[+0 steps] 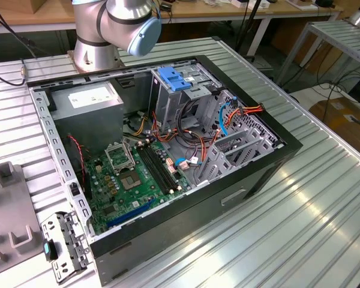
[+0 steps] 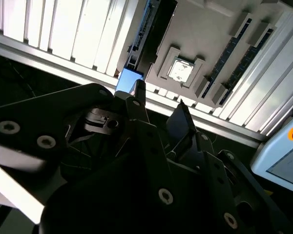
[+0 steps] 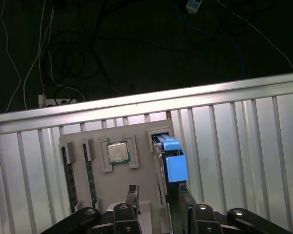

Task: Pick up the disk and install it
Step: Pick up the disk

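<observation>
The disk (image 3: 172,163), a dark slab in a bright blue carrier frame, stands on edge in a slot of a grey holder tray (image 3: 136,175). My gripper (image 3: 157,195) hangs over the tray, open, one black fingertip on either side of the disk's near end. I cannot tell whether the fingers touch it. In the second wrist view the gripper (image 2: 160,105) points at the same tray (image 2: 205,44), with the disk's blue frame (image 2: 128,79) just beyond one fingertip (image 2: 139,92). The open computer case (image 1: 261,174) lies on the table in the exterior view.
The tray also holds a processor chip (image 3: 118,152) and memory sticks (image 3: 71,178). Inside the case stand a grey drive cage with a ribbed blue clip (image 1: 171,78) and a green motherboard (image 1: 132,174). A metal bracket (image 1: 63,246) lies beside the case. The ribbed table ends near the tray, over dark floor cables.
</observation>
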You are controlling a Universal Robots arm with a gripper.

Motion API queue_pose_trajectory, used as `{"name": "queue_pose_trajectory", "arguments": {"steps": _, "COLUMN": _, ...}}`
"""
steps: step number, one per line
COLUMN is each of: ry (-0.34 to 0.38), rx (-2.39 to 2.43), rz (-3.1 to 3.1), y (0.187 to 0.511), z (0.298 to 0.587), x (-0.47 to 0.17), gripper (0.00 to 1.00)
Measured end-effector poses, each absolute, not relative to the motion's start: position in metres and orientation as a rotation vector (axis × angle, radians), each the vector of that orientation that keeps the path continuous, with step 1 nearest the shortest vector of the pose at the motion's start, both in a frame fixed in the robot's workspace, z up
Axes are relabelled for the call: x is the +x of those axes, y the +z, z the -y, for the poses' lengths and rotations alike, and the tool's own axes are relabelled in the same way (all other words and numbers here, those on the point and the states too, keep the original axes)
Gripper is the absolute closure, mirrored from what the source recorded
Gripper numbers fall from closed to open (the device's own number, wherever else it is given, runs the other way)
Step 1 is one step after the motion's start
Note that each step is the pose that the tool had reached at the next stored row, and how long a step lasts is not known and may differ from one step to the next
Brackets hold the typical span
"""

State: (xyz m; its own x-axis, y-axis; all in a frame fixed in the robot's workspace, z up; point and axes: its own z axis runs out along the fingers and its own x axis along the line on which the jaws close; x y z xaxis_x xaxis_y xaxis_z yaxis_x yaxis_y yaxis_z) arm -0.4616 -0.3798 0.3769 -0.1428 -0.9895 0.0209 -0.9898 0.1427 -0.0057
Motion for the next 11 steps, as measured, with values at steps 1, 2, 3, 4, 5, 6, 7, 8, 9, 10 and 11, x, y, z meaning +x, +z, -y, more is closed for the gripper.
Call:
{"name": "queue_pose_trajectory", "arguments": {"steps": 1, "ry": 0.028, "rx": 2.049, "rz": 2.365, "y": 0.3769, "z": 0.3798, "x": -0.4616, "gripper": 0.55}}
{"name": "queue_pose_trajectory", "arguments": {"steps": 2, "ry": 0.028, "rx": 2.049, "rz": 2.365, "y": 0.3769, "z": 0.3798, "x": -0.4616, "gripper": 0.55}}
{"name": "queue_pose_trajectory", "arguments": {"steps": 3, "ry": 0.028, "rx": 2.049, "rz": 2.365, "y": 0.3769, "z": 0.3798, "x": -0.4616, "gripper": 0.55}}
{"name": "queue_pose_trajectory", "arguments": {"steps": 4, "ry": 0.028, "rx": 2.049, "rz": 2.365, "y": 0.3769, "z": 0.3798, "x": -0.4616, "gripper": 0.55}}
{"name": "queue_pose_trajectory", "arguments": {"steps": 5, "ry": 0.028, "rx": 2.049, "rz": 2.365, "y": 0.3769, "z": 0.3798, "x": -0.4616, "gripper": 0.55}}
{"name": "queue_pose_trajectory", "arguments": {"steps": 6, "ry": 0.028, "rx": 2.049, "rz": 2.365, "y": 0.3769, "z": 0.3798, "x": -0.4616, "gripper": 0.55}}
{"name": "queue_pose_trajectory", "arguments": {"steps": 7, "ry": 0.028, "rx": 2.049, "rz": 2.365, "y": 0.3769, "z": 0.3798, "x": -0.4616, "gripper": 0.55}}
{"name": "queue_pose_trajectory", "arguments": {"steps": 8, "ry": 0.028, "rx": 2.049, "rz": 2.365, "y": 0.3769, "z": 0.3798, "x": -0.4616, "gripper": 0.55}}
{"name": "queue_pose_trajectory", "arguments": {"steps": 9, "ry": 0.028, "rx": 2.049, "rz": 2.365, "y": 0.3769, "z": 0.3798, "x": -0.4616, "gripper": 0.55}}
{"name": "queue_pose_trajectory", "arguments": {"steps": 10, "ry": 0.028, "rx": 2.055, "rz": 2.361, "y": 0.3768, "z": 0.3798, "x": -0.4615, "gripper": 0.55}}
{"name": "queue_pose_trajectory", "arguments": {"steps": 11, "ry": 0.028, "rx": 2.064, "rz": 2.353, "y": 0.3767, "z": 0.3797, "x": -0.4615, "gripper": 0.55}}
